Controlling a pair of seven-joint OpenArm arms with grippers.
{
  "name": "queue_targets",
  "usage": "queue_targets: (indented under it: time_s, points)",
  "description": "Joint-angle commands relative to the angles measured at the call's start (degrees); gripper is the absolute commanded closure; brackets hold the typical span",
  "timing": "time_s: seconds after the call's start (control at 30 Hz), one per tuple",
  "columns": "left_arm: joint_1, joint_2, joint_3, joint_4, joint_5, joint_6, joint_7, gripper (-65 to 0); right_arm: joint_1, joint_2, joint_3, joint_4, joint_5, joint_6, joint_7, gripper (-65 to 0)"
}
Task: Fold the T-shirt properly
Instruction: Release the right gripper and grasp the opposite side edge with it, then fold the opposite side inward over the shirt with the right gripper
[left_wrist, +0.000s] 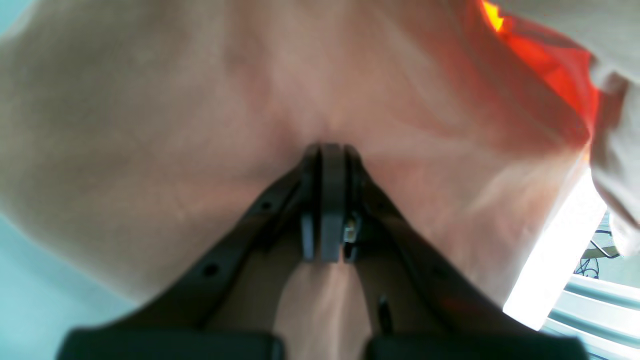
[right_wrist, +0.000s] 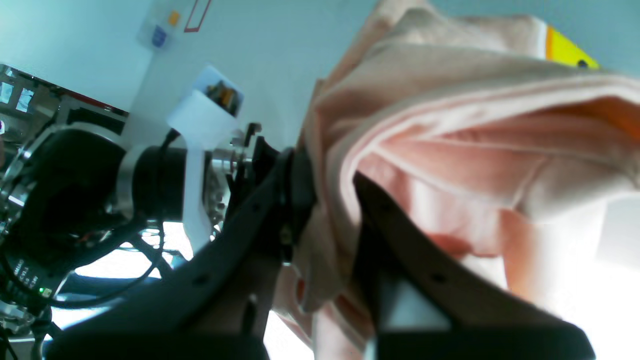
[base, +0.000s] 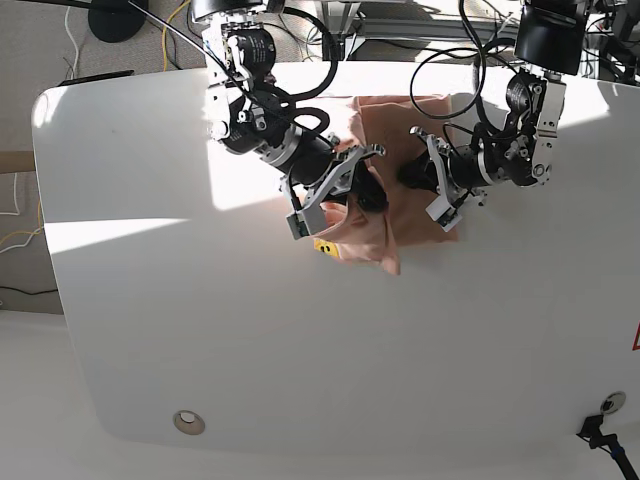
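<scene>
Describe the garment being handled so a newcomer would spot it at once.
On the white table, look near the far edge between the two black arms. The T-shirt hangs bunched there, pinched by the left end effector and the right end effector. It is the only soft, salmon-pink thing in view.

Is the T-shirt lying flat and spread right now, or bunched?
Bunched. The T-shirt is gathered between the left gripper and right gripper, both shut on cloth, hanging in folds.
</scene>
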Motion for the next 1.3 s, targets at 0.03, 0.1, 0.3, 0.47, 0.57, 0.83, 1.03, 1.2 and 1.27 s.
queue_targets:
  time_s: [0.03,0.1,0.3,0.47,0.57,0.83,1.03,1.2,1.27]
  points:
    - [0.2,-0.7,0.0,-0.2,4.3,1.3,3.9,0.0,0.7,-0.5,-1.7,0.8,0.9,0.6,1.3,0.0]
    - [0.2,-0.7,0.0,-0.1,4.3,1.3,3.9,0.0,0.7,-0.5,-1.7,0.8,0.9,0.7,1.3,0.0]
    - [0.2,-2.4,0.0,2.5,1.2,-0.6,4.1,0.0,2.4,0.8,-3.8,0.8,0.9,0.7,1.3,-31.4]
    - [0.3,-5.3,-0.1,8.3,-3.3,-3.5,4.1,-1.9,6.3,1.2,-10.7,0.8,0.9,0.7,1.3,-44.1]
    - [0.7,-7.4,-3.1,11.9,-4.9,-3.3,4.1,-3.8,7.8,1.5,-11.4,1.1,-0.9,0.7,1.3,-44.1]
    - [1.2,-9.1,-19.0,17.7,-4.8,-3.5,4.1,-4.1,7.6,11.7,-5.0,2.5,-17.0,0.8,1.3,-44.1]
    - [3.1,-9.1,-20.2,17.7,-4.8,-3.5,4.0,-3.9,3.0,18.9,2.3,2.5,-17.4,0.8,1.5,-44.1]
    - [4.7,-8.9,-20.2,17.6,-4.7,-3.5,3.9,-3.9,-3.4,20.4,2.5,5.1,-17.4,0.7,1.6,-44.1]
    - [4.7,-8.8,-20.2,17.5,-4.7,-3.5,3.9,-3.9,-5.9,19.8,2.0,7.0,-17.4,0.7,1.6,-44.1]
